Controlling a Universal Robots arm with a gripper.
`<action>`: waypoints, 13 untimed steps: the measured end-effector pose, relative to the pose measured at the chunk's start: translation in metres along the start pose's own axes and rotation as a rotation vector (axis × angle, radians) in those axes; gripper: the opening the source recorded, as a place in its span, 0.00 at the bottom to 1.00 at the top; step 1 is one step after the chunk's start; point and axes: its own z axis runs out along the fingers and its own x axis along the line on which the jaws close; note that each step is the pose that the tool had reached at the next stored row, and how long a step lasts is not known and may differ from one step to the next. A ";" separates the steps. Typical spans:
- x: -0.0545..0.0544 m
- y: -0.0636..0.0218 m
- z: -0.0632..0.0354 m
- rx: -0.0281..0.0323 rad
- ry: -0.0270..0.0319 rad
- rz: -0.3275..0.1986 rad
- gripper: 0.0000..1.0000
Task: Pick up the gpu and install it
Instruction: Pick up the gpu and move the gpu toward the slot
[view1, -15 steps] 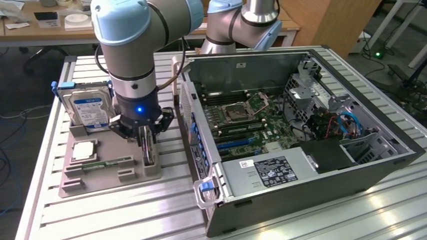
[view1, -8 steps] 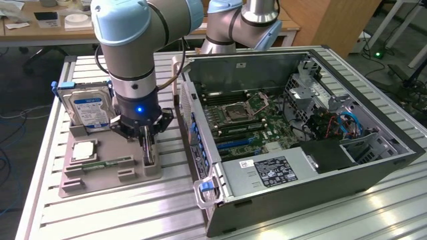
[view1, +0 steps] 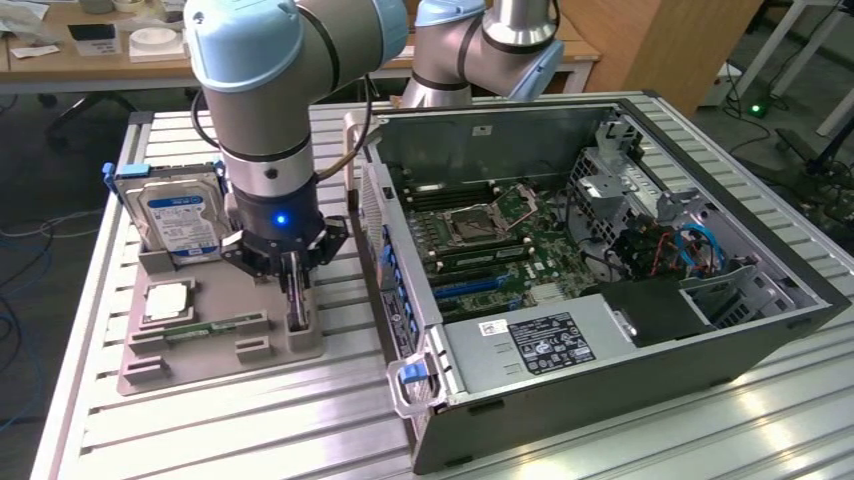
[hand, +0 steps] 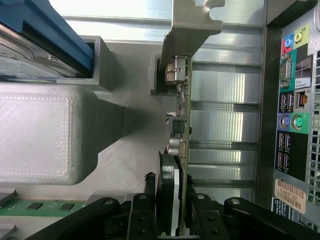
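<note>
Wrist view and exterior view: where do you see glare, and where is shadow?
Exterior view: strong glare streaks on the metal table toward that view's right. Wrist view: bright bands on the same table, soft shadow on the grey tray beside the gpu.

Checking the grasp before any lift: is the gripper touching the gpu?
Touching. In the wrist view both fingers of the gripper sit flush against the faces of the gpu, no gap showing.

"Pro" on computer case sticker (hand: 302, 80)
</note>
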 end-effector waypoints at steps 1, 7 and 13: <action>0.000 0.0000 0.0000 0.0000 0.0000 0.000 0.33; 0.000 0.0000 0.0003 0.0000 0.0001 0.000 0.28; 0.000 0.0000 0.0007 0.0001 0.0000 0.000 0.28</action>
